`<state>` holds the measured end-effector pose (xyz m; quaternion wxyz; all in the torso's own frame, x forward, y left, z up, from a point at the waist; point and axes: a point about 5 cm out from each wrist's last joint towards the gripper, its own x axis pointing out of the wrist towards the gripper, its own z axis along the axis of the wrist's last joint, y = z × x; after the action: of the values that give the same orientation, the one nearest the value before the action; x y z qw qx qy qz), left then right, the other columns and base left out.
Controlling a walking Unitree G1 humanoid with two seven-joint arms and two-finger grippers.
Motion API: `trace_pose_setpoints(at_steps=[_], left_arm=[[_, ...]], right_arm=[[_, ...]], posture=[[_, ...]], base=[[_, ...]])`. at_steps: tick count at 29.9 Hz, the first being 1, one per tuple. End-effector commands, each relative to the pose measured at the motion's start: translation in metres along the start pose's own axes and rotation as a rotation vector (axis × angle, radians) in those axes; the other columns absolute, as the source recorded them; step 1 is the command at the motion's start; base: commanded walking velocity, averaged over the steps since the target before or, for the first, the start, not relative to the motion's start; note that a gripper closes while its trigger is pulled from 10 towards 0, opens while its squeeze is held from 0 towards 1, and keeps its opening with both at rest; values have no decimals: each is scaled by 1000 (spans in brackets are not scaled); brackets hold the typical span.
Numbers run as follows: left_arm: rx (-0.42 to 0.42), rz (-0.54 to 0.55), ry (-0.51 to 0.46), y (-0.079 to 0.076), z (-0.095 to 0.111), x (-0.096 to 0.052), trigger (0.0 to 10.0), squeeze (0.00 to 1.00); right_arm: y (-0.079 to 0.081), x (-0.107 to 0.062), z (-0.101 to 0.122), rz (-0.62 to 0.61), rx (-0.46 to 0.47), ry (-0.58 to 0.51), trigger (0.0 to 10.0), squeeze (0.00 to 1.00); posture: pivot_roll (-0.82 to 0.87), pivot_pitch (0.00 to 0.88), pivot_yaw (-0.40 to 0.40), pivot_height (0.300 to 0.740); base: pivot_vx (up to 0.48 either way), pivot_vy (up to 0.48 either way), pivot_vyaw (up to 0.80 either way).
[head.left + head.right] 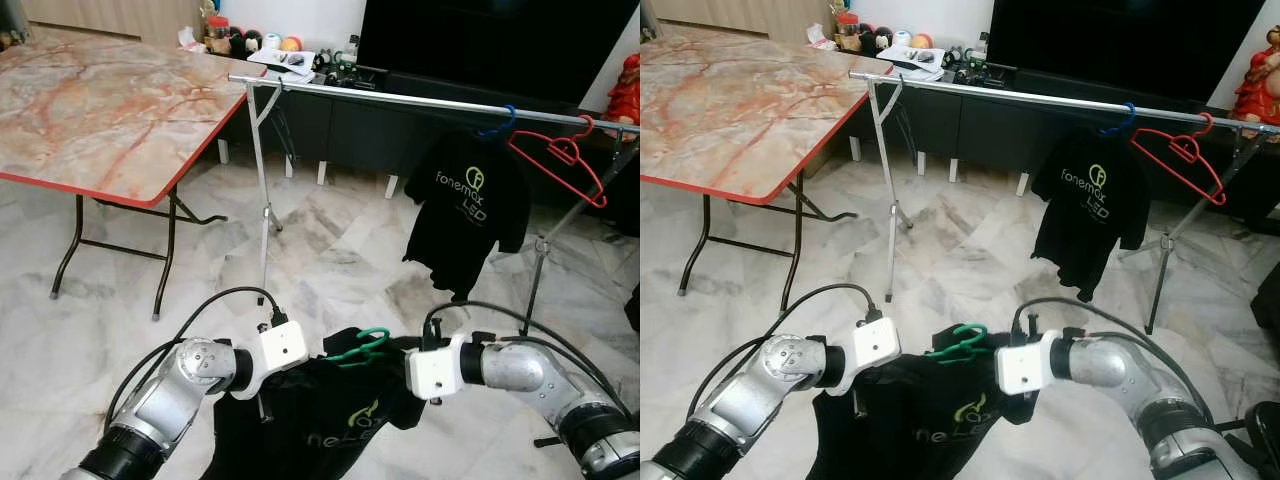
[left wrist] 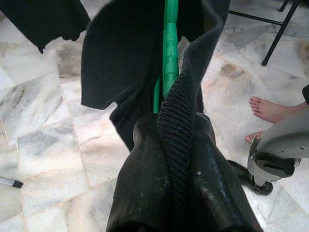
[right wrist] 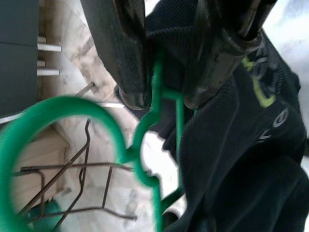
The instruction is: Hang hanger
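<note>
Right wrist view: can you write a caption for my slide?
Right gripper closes its jaws on the green hanger carrying a black shirt.

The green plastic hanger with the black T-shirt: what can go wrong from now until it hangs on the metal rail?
1. The left gripper pinches mainly the collar of the black T-shirt, so the green plastic hanger might slide inside the cloth.
2. The right gripper has its fingers around the hanger's shoulder arm; the hook may twist and miss the silver metal rail.
3. The long shirt could brush the rack's leg while being lifted.
</note>
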<state>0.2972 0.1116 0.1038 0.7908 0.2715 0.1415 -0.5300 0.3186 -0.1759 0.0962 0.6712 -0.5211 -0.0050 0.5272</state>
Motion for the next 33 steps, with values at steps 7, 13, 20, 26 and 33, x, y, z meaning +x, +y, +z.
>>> trace_pose_setpoints(at_steps=[7,13,20,26,33], left_arm=[[27,0,-25,1,8,1,10000,0],[26,-2,-23,1,8,1,10000,0],[25,-3,-21,0,7,1,10000,0],[27,-4,-22,0,8,1,10000,0],[25,-4,-22,-1,7,1,10000,0]], right_arm=[[-12,-2,-1,-69,-76,24,10000,0],[-11,1,-1,-55,-84,31,10000,0],[-5,8,2,-22,7,-7,10000,1000],[1,10,0,19,38,11,10000,1000],[-4,11,-2,-13,77,31,10000,0]], posture=[[97,73,-116,740],[102,71,-116,740],[106,67,-116,740],[114,55,-116,740],[119,54,-117,740]], base=[[0,0,0],[0,0,0],[0,0,0],[0,0,0],[0,0,0]])
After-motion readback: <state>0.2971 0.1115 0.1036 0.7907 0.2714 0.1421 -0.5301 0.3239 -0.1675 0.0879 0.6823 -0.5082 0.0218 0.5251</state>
